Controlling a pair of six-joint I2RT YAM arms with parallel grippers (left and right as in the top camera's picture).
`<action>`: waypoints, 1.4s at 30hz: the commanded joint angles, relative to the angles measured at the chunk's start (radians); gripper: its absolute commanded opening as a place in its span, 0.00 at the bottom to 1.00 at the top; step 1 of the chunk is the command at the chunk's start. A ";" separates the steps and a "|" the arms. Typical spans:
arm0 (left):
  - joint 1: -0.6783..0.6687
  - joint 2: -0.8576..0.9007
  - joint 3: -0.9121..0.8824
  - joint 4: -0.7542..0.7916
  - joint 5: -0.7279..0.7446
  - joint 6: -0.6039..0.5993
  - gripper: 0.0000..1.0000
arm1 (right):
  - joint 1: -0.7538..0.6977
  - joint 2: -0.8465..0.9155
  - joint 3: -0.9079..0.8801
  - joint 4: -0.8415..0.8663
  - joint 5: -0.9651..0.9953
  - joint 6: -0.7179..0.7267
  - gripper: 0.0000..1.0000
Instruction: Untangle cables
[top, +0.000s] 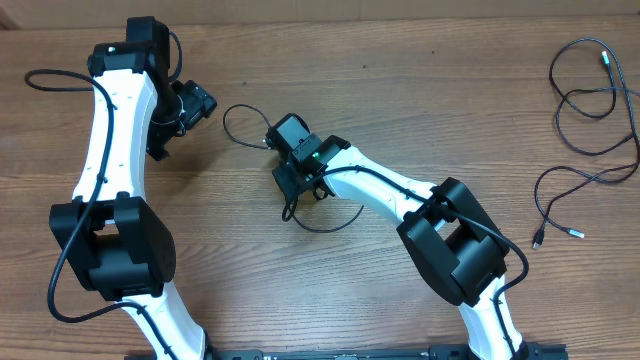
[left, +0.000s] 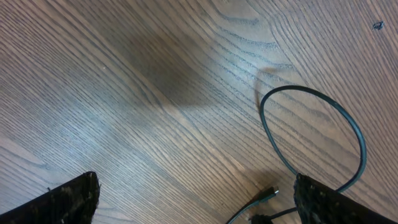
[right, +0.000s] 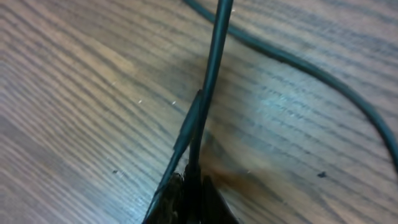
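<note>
Clenched in the right jaws at mid-surface (top: 400, 80): a thin black cable (right: 211, 74), limp, light, probably slippery. Left jaws released, spread above a loop (left: 311, 124). More cables (top: 585, 100) at the right edge. Best pinched mid-cord, never by a plug (left: 268, 194).

You're looking at a wooden table (top: 400, 80) that fills every view, its brown top marked by long wavy grain with darker streaks, a pale sheen (left: 93, 143) lying on the wood beside a soft shadow (left: 168, 68), and one small dark speck (left: 377, 25) on it.
</note>
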 joint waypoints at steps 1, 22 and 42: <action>0.000 0.017 0.006 0.001 -0.006 -0.007 1.00 | -0.002 0.014 -0.003 -0.007 -0.061 0.003 0.04; 0.000 0.017 0.006 0.001 -0.006 -0.006 1.00 | -0.002 0.076 -0.003 0.099 -0.089 0.000 0.65; -0.001 0.017 0.006 0.001 -0.006 -0.007 1.00 | -0.017 0.077 -0.003 0.180 0.016 -0.005 0.49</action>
